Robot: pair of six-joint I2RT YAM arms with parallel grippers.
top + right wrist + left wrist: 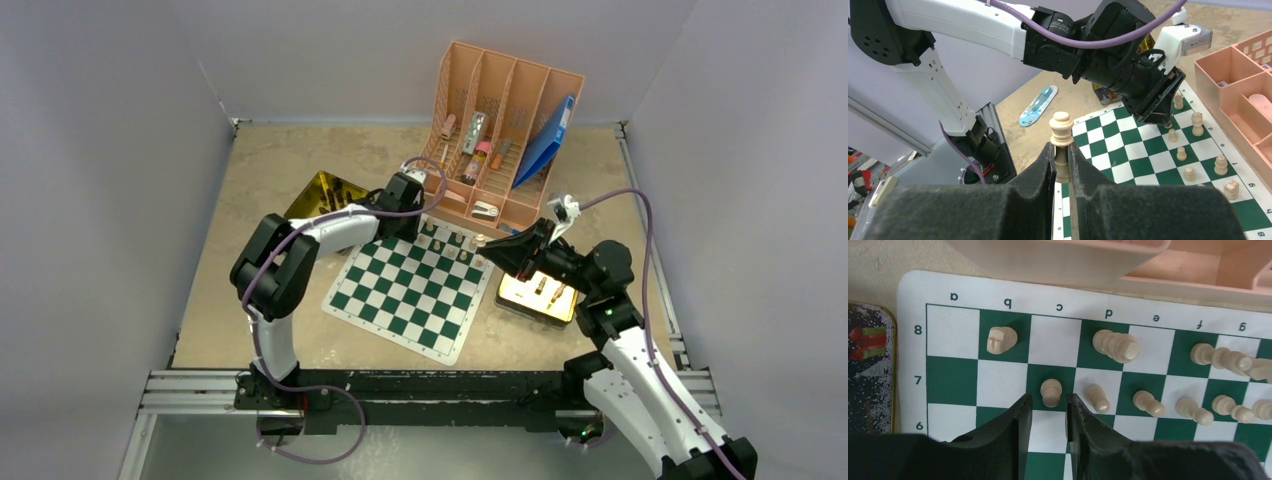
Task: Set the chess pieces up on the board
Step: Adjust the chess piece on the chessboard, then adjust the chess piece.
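The green-and-white board (pixel 400 300) lies between my arms, with pale tan chess pieces along its far rows. In the left wrist view a pale pawn (pixel 1051 390) stands upright on c7, just at the tips of my left gripper (pixel 1049 397). That gripper is open, with a gap on each side of the pawn. Beside it stand a knight (pixel 1000 339) on b8, a taller piece (pixel 1115 345) on d8 and more pawns (pixel 1148 402). My right gripper (pixel 1061 147) is shut on a tall pale piece (pixel 1061 131), held upright above the board's right edge (pixel 490 250).
A pink desk organiser (pixel 500 140) with a blue folder (pixel 545 140) stands just behind the board. A gold tin (pixel 325 195) lies at the board's left. Another gold tin (pixel 540 292), holding pieces, sits under my right arm. A small blue object (pixel 1038 105) lies on the table.
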